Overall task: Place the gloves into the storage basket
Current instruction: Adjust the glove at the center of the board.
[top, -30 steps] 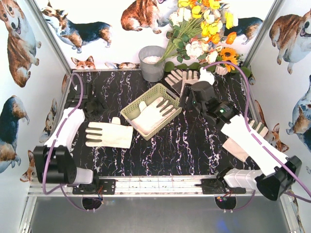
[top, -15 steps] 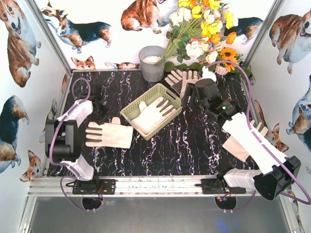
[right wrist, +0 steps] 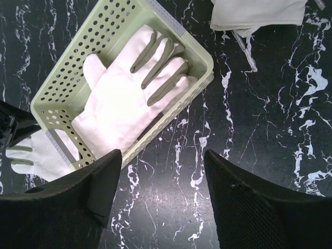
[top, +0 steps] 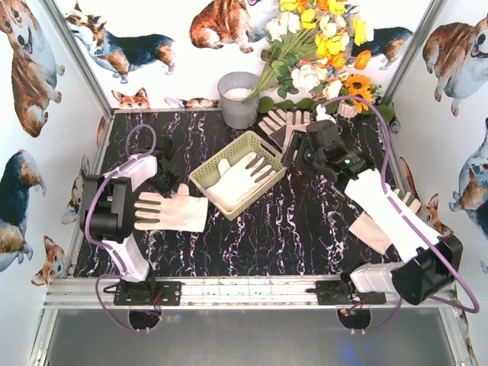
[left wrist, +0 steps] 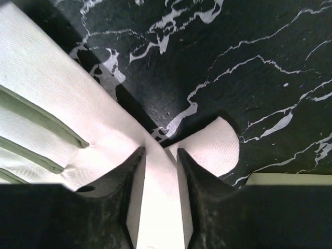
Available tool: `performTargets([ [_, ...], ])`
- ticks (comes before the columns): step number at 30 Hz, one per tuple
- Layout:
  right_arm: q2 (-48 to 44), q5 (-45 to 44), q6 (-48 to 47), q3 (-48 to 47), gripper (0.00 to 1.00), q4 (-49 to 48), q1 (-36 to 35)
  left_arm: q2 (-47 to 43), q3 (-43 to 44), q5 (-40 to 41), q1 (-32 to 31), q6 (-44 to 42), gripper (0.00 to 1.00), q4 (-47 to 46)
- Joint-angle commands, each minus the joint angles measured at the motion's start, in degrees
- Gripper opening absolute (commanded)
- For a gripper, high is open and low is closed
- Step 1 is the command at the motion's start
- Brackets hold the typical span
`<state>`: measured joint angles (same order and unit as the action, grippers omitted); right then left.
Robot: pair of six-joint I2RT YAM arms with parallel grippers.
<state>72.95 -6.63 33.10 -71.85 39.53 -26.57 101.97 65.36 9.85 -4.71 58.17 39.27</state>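
Left gripper (left wrist: 161,153) is closing on the glove's edge beside its thumb; right gripper (right wrist: 162,155) wide, empty.
An edge-only hold may slip before the storage basket (top: 221,153).

Black marble-look tabletop (right wrist: 249,119) with white veins spreads beneath the fingers (right wrist: 259,207) of the right gripper (right wrist: 161,161). Far beyond those fingers, a grey metal bucket (top: 239,99) and a bouquet (top: 320,46) of yellow, white and orange flowers stand against white walls (top: 46,191) printed with corgis. Aluminium posts (top: 76,53) frame the corners.
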Motion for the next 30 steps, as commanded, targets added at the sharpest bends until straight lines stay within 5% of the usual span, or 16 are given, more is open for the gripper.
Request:
performTargets([
  [1, 1.8, 1.8, 1.7, -4.1, 0.66, -1.2, 0.9, 0.9, 0.5, 1.0, -1.6, -0.6, 0.22, 1.4],
  [10, 4.3, 4.5, 6.1, -4.5, 0.65, -0.7, 1.8, -3.5, -6.2, -0.3, -3.5, -14.8, 0.09, 1.1],
  [22, 2.1, 6.1, 6.7, -1.4, 0.65, 0.2, 1.8, -24.8, -26.9, -13.7, -16.8, -27.1, 0.11, -6.7],
  [30, -0.9, 10.9, 0.9, -2.3, 0.66, 2.4, 2.5, -33.2, -23.0, -6.4, -22.5, -23.3, 0.39, 0.1],
])
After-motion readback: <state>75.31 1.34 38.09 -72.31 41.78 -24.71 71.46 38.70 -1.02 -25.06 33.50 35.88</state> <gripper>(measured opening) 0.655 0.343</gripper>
